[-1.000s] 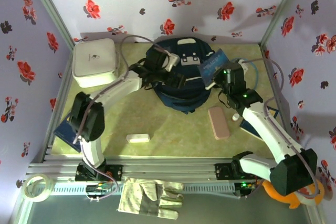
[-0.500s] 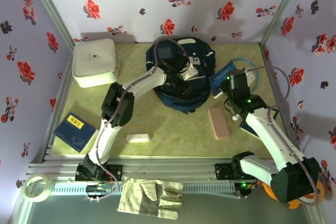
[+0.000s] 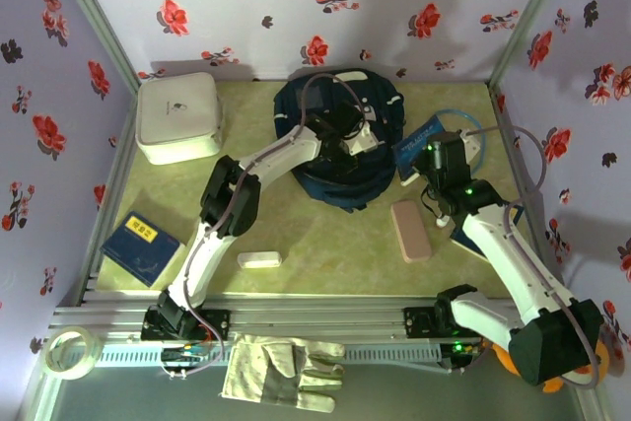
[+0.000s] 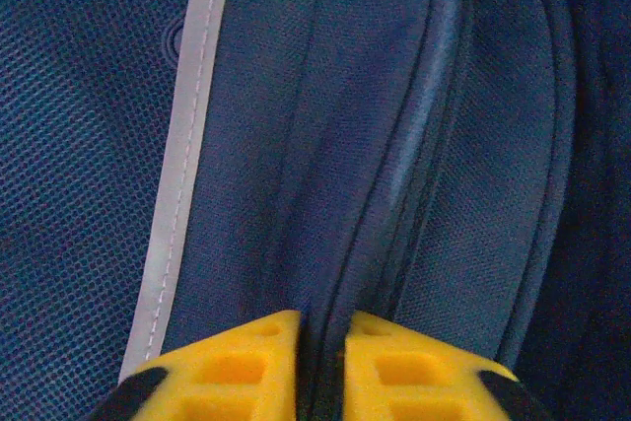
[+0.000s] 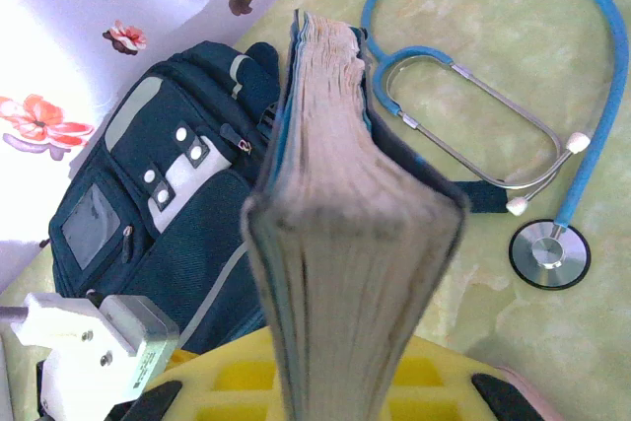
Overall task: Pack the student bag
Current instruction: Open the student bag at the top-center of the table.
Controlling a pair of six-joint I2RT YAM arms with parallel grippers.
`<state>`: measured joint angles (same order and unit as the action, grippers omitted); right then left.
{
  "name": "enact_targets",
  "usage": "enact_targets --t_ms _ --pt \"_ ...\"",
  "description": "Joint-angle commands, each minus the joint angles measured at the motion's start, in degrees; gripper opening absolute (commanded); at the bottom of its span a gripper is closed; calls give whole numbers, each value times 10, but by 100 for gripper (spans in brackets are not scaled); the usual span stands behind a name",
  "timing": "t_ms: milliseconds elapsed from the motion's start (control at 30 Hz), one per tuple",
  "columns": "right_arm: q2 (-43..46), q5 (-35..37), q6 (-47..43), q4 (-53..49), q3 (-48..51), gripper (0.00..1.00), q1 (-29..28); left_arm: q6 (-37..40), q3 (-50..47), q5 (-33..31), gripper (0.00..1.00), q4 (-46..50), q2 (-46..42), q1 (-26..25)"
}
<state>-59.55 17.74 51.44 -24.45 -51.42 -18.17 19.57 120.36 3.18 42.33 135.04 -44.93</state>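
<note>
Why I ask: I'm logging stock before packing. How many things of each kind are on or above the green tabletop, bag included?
student bag: 1
white box: 1
stethoscope: 1
pink case: 1
small white block: 1
books: 2, held book and labelled book
Total: 7
A dark flat thing right of the pink case is unclear, not counted.

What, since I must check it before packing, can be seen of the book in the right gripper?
The book is thick and closed, with a blue cover and yellowed, uneven page edges. The right gripper clamps it on edge between yellow jaws, off the table, beside the student bag, a stethoscope lying beyond it.
</note>
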Motion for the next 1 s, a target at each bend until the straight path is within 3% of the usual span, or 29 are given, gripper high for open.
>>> enact_targets --t_ms 0,67,300,433,600,967 --pt "34 42 -1 5 -2 8 7 -26 -5 -16 8 -37 -52 1" --pt "46 56 -5 -2 -3 9 10 -39 -12 -17 0 -54 -76 1" --pt "75 55 -5 -2 3 10 11 -130 -20 -40 0 -105 -143 24" --pt "75 -18 -24 50 14 10 11 -191 -31 -55 0 -145 -177 45" --pt "66 -125 -26 128 23 10 10 -211 -35 -55 0 -180 -200 51" --pt "8 -220 77 280 91 11 6 -276 -22 -44 0 -201 -209 51"
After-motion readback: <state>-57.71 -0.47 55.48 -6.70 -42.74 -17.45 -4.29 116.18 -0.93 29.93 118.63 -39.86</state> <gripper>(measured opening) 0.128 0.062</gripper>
